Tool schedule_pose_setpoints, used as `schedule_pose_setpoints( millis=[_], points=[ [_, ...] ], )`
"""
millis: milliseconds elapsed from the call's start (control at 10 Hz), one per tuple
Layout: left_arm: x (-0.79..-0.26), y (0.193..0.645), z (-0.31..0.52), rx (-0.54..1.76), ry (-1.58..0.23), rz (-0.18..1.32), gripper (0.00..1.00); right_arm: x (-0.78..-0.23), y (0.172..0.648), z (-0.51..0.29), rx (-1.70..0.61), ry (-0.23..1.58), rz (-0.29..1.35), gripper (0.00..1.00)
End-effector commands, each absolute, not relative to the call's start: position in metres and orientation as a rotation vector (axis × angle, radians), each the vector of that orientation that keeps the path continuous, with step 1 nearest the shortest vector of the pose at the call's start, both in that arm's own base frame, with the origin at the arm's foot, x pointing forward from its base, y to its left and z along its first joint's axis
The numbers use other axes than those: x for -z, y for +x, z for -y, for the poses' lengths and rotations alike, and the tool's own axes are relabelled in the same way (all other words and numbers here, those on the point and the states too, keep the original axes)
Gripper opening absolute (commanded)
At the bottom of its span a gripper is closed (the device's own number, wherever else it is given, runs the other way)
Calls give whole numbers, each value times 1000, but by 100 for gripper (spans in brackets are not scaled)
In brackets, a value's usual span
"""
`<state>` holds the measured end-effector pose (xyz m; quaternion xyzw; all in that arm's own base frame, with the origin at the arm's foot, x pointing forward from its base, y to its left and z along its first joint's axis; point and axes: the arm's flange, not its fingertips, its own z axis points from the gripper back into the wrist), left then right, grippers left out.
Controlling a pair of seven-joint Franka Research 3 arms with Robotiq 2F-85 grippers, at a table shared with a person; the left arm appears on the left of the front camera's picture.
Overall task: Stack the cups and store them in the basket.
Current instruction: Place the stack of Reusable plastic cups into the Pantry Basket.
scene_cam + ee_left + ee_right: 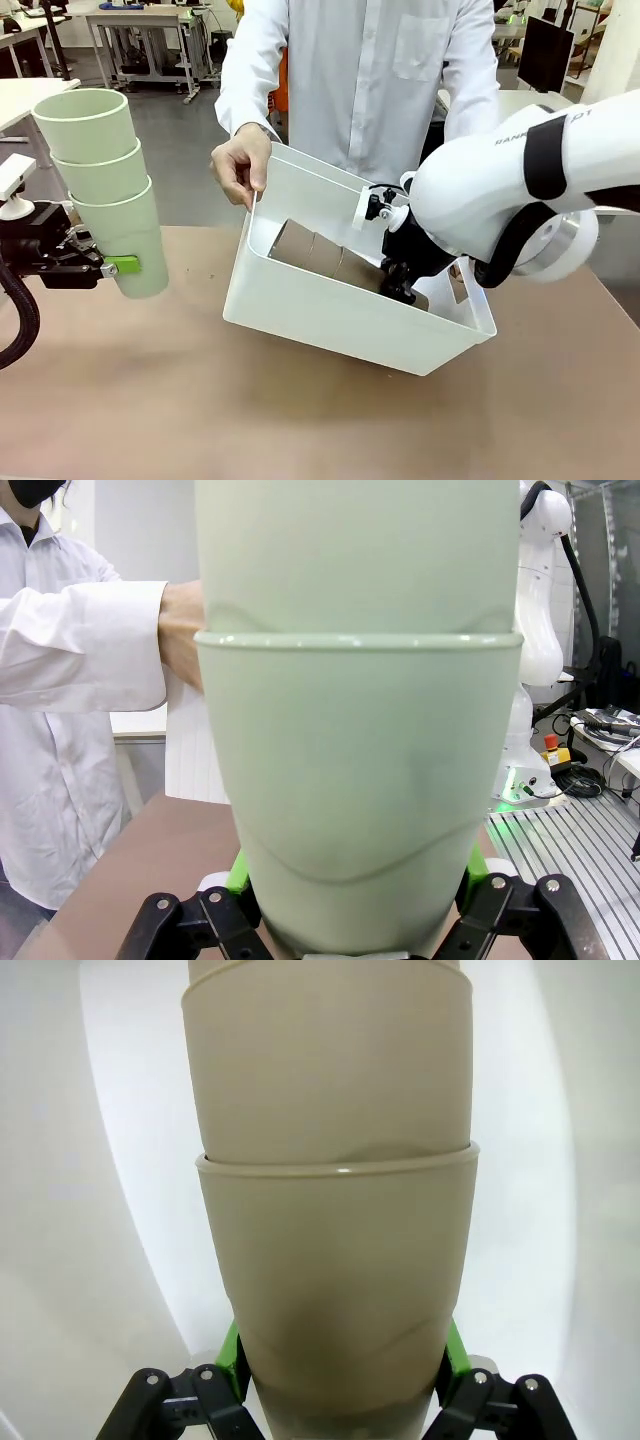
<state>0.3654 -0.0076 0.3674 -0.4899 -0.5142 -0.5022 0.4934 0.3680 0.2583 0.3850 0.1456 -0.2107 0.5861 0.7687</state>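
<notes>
My left gripper (118, 266) is shut on the bottom cup of a nested stack of three mint green cups (105, 185), held upright above the table at the left. Close up, the stack of green cups (360, 780) sits between the green pads (237, 872). The white basket (330, 310) is tipped toward me, a person's hand (238, 165) holding its far left rim. My right gripper (398, 285) reaches inside it, shut on a stack of tan-brown cups (315, 255) lying along the basket's floor. In the right wrist view, the tan stack (335, 1260) is clamped between the pads (229, 1358), white basket wall behind.
The brown table (200, 400) lies open in front of the basket and under the green stack. The person in a white shirt (370, 70) stands at the far side, close behind the basket. My right arm's bulky white links (520, 170) hang over the basket's right end.
</notes>
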Motion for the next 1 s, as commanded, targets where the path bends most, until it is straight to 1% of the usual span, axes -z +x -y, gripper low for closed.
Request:
schedule_pose_setpoints(
  millis=[0, 200, 300, 600, 900],
  points=[
    [-372, 364, 8, 1226, -1190, 1258, 85, -382, 366, -260, -1264, 294, 449, 85],
    [-372, 364, 8, 1226, -1190, 1258, 85, -375, 366, -262, -1291, 296, 436, 85],
    [-372, 364, 8, 1226, -1190, 1258, 85, -375, 366, -261, -1320, 298, 444, 100],
    [-372, 364, 8, 1226, -1190, 1258, 85, -386, 363, -253, -1318, 341, 460, 100],
    [-372, 364, 8, 1226, -1190, 1258, 85, -425, 359, -230, -1305, 338, 448, 100]
  ],
)
